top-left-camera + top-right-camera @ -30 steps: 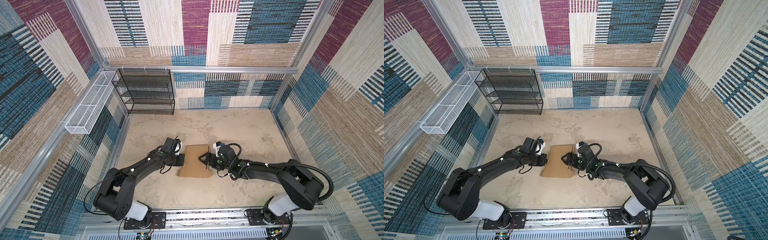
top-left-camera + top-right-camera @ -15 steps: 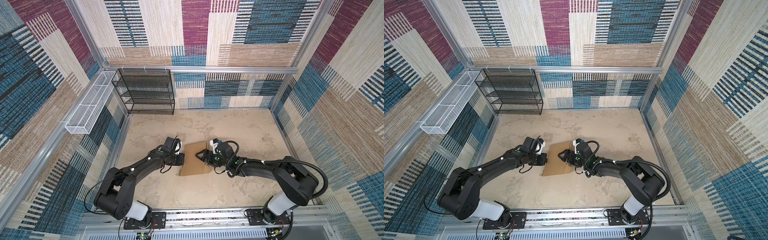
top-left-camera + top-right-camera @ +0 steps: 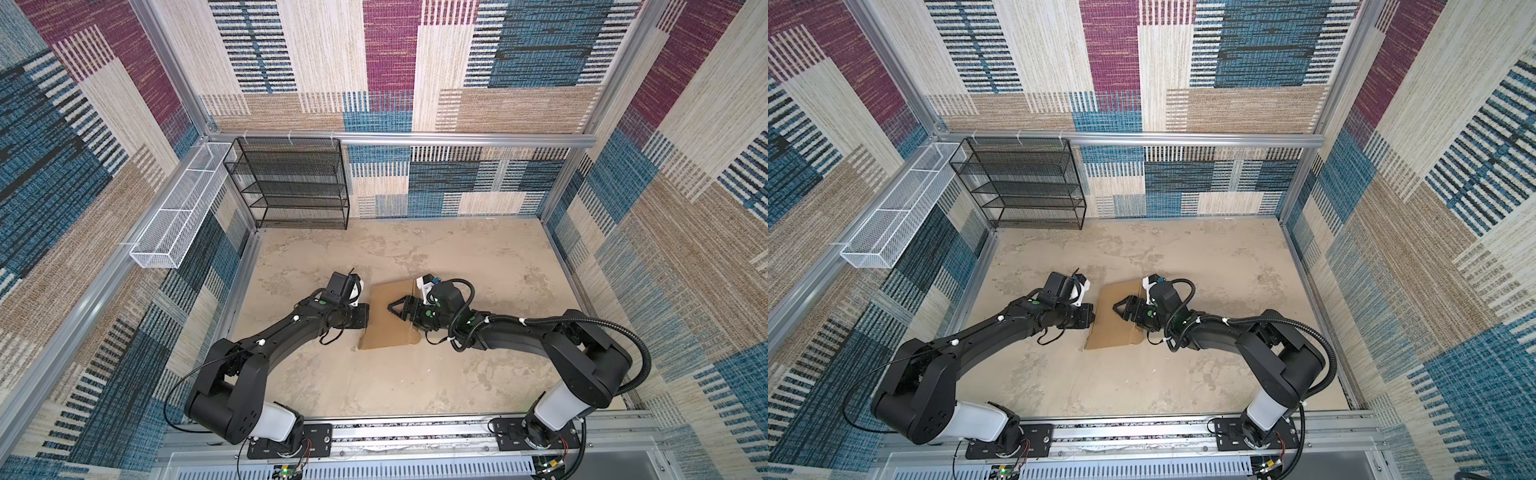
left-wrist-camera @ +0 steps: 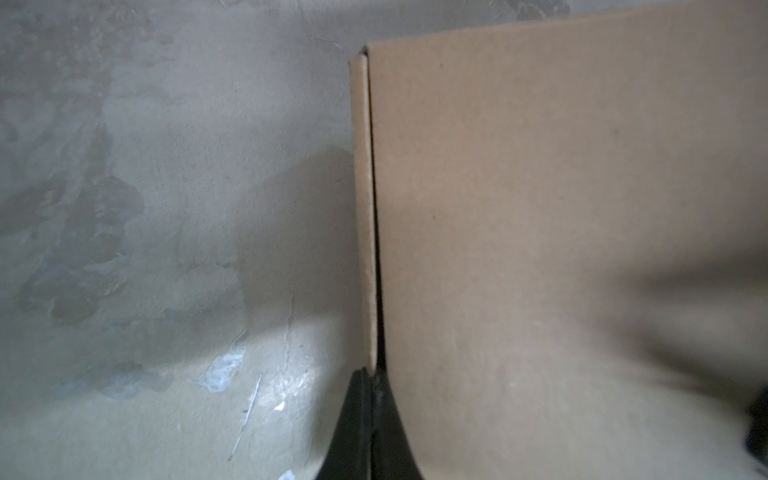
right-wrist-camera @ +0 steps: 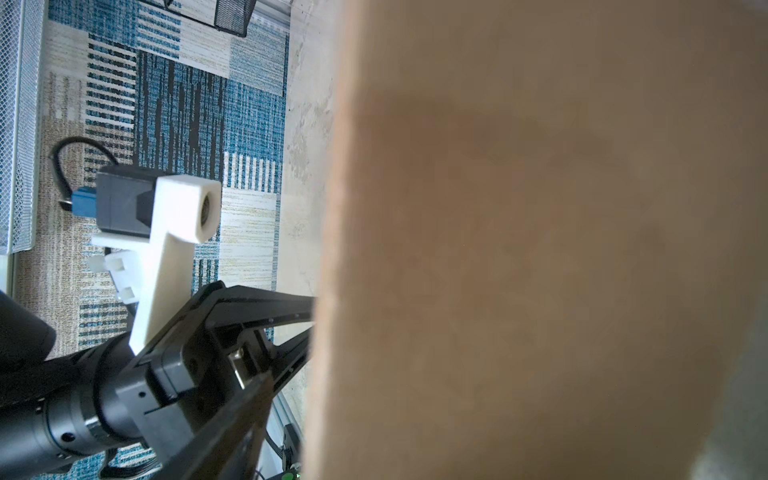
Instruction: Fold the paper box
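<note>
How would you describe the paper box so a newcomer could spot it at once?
Look at the middle of the beige table. The paper box lies there, with the left tool at its edge and the right tool over it. It is the only plain brown cardboard; the black shelf rack and white wire basket toward the back left are mesh.

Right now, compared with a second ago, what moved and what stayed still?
The right tool slid from the right edge of the paper box in over its top, toward the left tool. Nothing was newly grabbed or dropped. The left tool stays shut on the box's left edge.
</note>
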